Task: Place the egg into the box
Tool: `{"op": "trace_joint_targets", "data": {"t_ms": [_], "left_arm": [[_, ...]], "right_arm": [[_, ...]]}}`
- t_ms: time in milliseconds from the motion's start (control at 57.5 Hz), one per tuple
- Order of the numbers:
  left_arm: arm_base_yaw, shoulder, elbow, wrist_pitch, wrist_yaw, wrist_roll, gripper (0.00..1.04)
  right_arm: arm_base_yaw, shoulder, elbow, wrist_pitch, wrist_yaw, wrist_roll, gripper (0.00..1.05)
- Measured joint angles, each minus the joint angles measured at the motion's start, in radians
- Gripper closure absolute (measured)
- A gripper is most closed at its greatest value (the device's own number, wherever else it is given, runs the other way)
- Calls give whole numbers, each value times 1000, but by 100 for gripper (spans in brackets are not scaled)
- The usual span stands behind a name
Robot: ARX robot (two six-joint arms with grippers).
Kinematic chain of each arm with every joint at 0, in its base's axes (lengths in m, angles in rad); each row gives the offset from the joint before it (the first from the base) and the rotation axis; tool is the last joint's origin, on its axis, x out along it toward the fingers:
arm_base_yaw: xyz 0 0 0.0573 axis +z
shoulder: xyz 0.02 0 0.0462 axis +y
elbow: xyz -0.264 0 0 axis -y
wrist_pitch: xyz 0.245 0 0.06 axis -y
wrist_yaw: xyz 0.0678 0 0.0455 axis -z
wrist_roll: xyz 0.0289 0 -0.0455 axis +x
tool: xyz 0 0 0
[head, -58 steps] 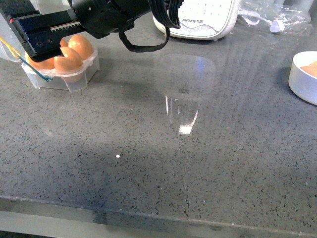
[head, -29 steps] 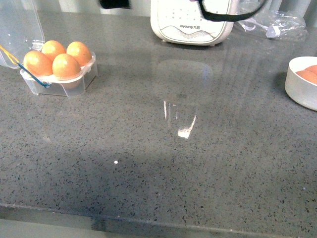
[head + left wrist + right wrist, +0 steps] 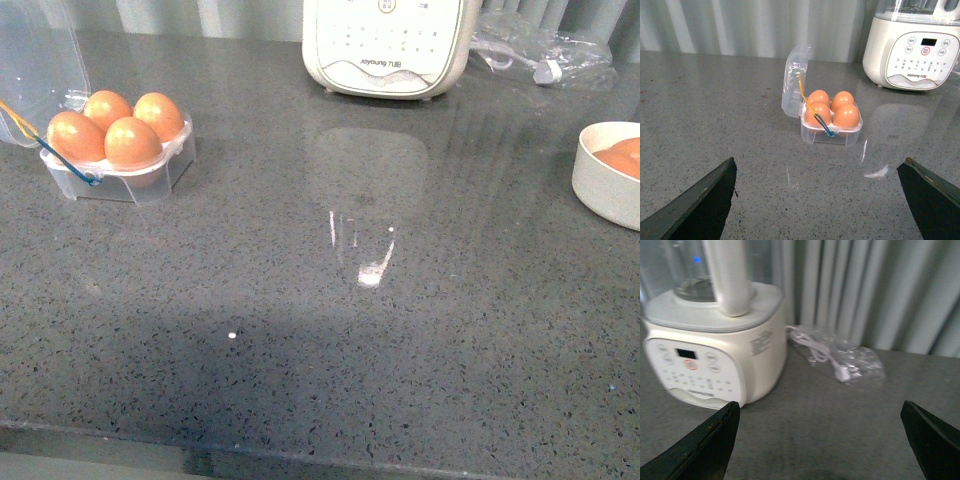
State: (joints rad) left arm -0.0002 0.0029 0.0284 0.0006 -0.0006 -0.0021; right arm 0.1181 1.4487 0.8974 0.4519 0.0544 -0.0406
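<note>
The box (image 3: 122, 172) is a clear plastic carton at the far left of the counter, its hinged lid (image 3: 35, 60) standing open. Several brown eggs fill its cells, and the egg (image 3: 133, 140) cannot be told apart from the others. In the left wrist view the box (image 3: 831, 131) sits well ahead of my left gripper (image 3: 822, 200), which is open with only bare counter between its fingers (image 3: 700, 210). My right gripper (image 3: 820, 440) is open too, over grey counter, empty. Neither arm shows in the front view.
A white bowl (image 3: 598, 190) holding brown eggs (image 3: 622, 158) stands at the right edge. A white kitchen appliance (image 3: 385, 45) stands at the back, with a bagged cable (image 3: 540, 50) beside it. The counter's front edge (image 3: 300, 455) runs along the bottom.
The black arm that hung over the box a second ago has pulled back and left the front view. The eggs and box have stayed where they were.
</note>
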Motion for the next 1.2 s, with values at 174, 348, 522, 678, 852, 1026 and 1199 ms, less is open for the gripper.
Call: {"op": "trace_joint_targets", "data": {"t_ms": [174,348,522,678,852,1026,1199], "left_arm": [[0,0,0,0,0,0,7],[0,0,0,0,0,0,7],[0,0,0,0,0,0,7],[0,0,0,0,0,0,7],[0,0,0,0,0,0,7],[0,0,0,0,0,0,7],[0,0,0,0,0,0,7]], "right_arm": [[-62,-134,-136,61,21,-39,7],[-108,-211,-201,81,11,-43,7],[-117,-395,-372,72,-56,18,37],[-117,-568,-544,67,-55,28,73],[-117,-672,-664,80,-56,30,102],[-117,-760,-741,74,-55,30,102],[-117,-848,-795,39,-55,30,102]]}}
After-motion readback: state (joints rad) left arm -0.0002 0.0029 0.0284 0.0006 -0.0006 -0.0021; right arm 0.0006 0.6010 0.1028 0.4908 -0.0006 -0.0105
